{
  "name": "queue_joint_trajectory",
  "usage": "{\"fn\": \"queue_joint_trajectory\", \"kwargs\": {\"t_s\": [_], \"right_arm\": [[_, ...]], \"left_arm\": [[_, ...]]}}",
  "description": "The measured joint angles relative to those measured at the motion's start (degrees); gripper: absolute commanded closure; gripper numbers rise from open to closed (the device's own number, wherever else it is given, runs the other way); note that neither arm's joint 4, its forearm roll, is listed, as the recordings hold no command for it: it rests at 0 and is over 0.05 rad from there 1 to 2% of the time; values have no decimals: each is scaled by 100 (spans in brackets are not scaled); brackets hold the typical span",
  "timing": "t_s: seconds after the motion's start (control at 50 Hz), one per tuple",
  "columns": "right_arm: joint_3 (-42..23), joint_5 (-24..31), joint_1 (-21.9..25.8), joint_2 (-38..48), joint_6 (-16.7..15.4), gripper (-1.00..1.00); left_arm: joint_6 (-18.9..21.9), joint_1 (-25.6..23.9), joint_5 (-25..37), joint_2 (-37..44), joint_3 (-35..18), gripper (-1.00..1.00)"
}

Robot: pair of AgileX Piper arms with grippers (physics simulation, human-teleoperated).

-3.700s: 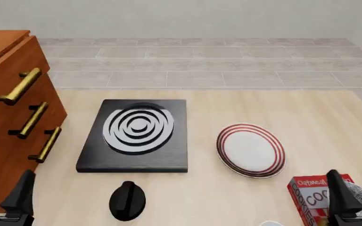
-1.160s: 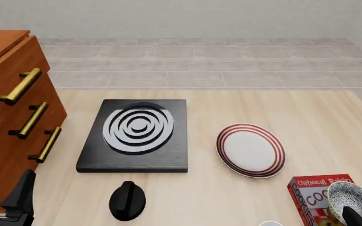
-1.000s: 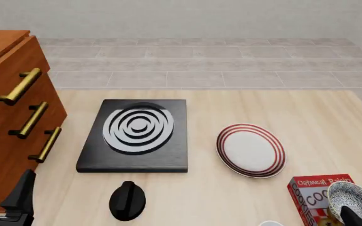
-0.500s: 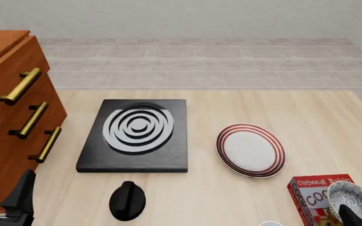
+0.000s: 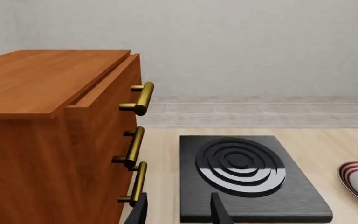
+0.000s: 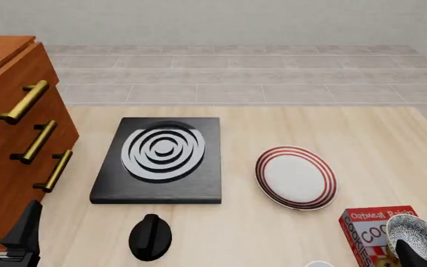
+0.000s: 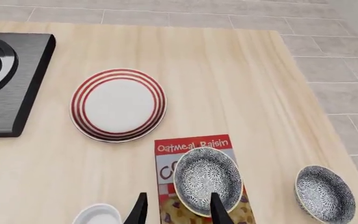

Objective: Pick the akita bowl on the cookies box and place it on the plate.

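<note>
wooden drawer cabinet (image 6: 13,139) is seen at left edge | left gripper (image 6: 4,231) is seen at lower left, fingers parted, nothing held | stove burner (image 6: 160,158) is set left of centre | plate (image 6: 296,177) lies right of centre | akita bowl (image 6: 420,239) rests on cookies box (image 6: 369,229), lower right | right gripper (image 7: 175,212) is seen with fingers spread at the bowl's near rim, nothing gripped

Light was even, bright and diffuse in all three views, with no source in view. Shadows were soft and thin: a narrow dark edge under the plate (image 6: 296,177) toward 6 o'clock, faint shade under the stove burner (image 6: 159,160). No glare, blur or edge distortion. Renders stayed sharp throughout; the dresser (image 5: 54,135) front sat dimmer than its top.
</note>
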Motion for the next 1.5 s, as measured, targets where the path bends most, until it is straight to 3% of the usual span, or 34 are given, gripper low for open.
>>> {"fn": "queue_joint_trajectory", "kwargs": {"t_s": [0.86,1.5], "right_arm": [[573,-688,-198,111,-58,-100],[1122,-2000,-98,1032,-94,-100]], "left_arm": [[0,0,0,0,0,-100],[0,0,0,0,0,-100]]}}
